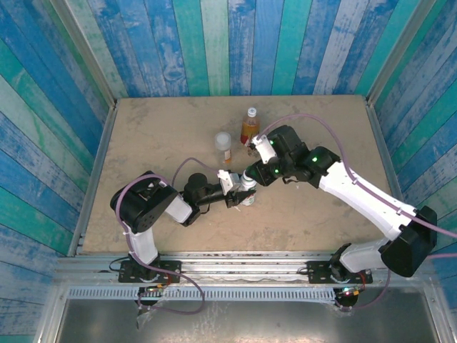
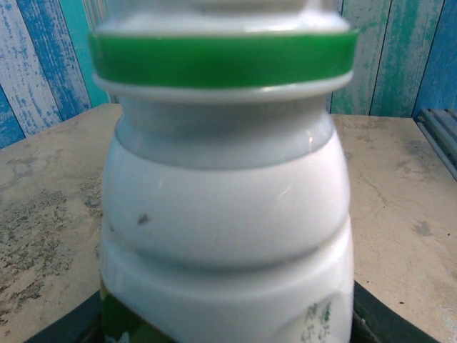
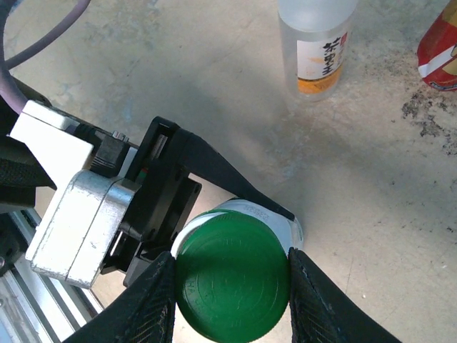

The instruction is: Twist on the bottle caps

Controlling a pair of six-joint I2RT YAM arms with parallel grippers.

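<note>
Dark green cap: sits on the neck of the white bottle, upright at mid-table. Right gripper: jaws closed against the cap's two sides, from above. Left gripper: jaws clamped on the bottle's body, lower down. Clear orange-label bottle and amber red-label bottle: stand apart beyond it on the tan table. Their tops are possibly capped, too small to tell.

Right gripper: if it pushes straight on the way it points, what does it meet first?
The green cap: the right gripper straddles it; beyond, probably the bottle shoulder or the left gripper holding it.
</note>
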